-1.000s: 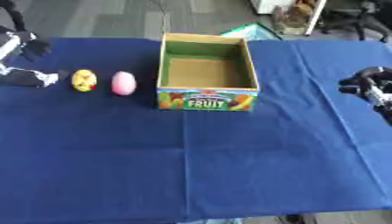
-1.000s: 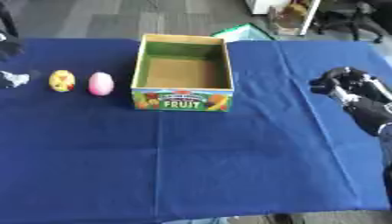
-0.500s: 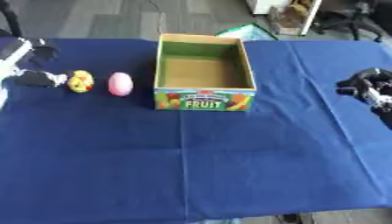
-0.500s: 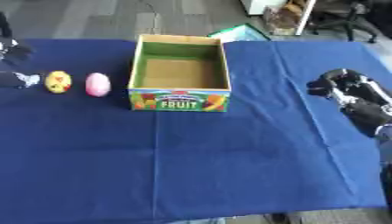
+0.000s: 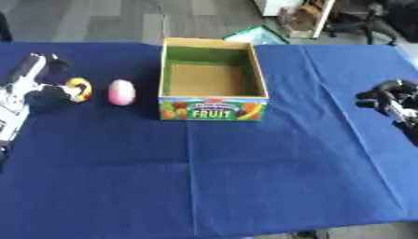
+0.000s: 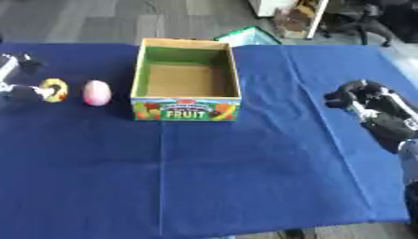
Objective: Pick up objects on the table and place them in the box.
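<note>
A yellow rounded object and a pink egg-shaped object lie side by side on the blue table, left of an open cardboard box marked FRUIT. The box's brown floor shows nothing inside. My left hand comes in from the left edge and sits right against the yellow object, with a dark part of it overlapping the object's left side. My right hand hovers far right of the box, fingers curled, holding nothing.
The blue cloth covers the whole table; its front edge runs along the bottom of the view. Behind the table's far edge lie a green item on the floor and chairs.
My left hand has moved in from the far left edge until it meets the yellow object. The right hand has stayed in place. Box and pink object have not moved.
</note>
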